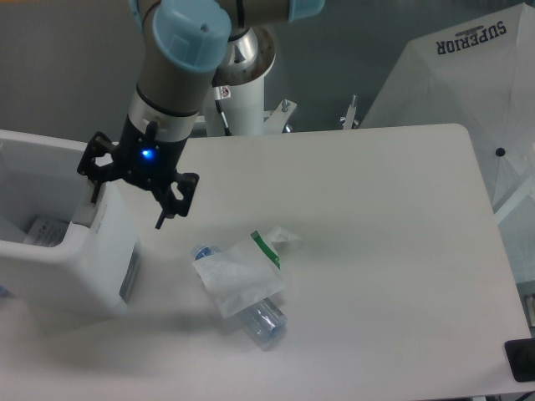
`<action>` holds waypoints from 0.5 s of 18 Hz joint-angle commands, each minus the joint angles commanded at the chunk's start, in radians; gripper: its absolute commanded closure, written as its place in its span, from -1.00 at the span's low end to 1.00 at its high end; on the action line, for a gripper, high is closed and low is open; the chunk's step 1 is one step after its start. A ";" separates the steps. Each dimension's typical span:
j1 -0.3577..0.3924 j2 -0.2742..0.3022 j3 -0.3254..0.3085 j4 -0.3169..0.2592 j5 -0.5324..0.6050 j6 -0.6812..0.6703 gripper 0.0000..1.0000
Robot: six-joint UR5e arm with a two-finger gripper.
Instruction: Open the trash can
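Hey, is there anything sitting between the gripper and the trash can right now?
Nothing visible. The gripper is right at the trash can, one finger at its rim, the other hanging beside its right wall. The plastic bag lies over the bottle on the table, further right.

Grey arm (171, 83) with light-blue joint caps, white base column behind, and a black pincer (134, 200) with a little blue LED glowing.

One fixed camera looks down (steeply) onto the table (393, 251).
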 joint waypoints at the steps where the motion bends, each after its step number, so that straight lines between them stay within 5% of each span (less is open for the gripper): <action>1: 0.014 0.000 0.006 0.023 0.002 0.002 -1.00; 5: 0.093 -0.005 0.003 0.132 0.005 0.024 -1.00; 9: 0.218 -0.069 -0.017 0.131 0.056 0.204 -1.00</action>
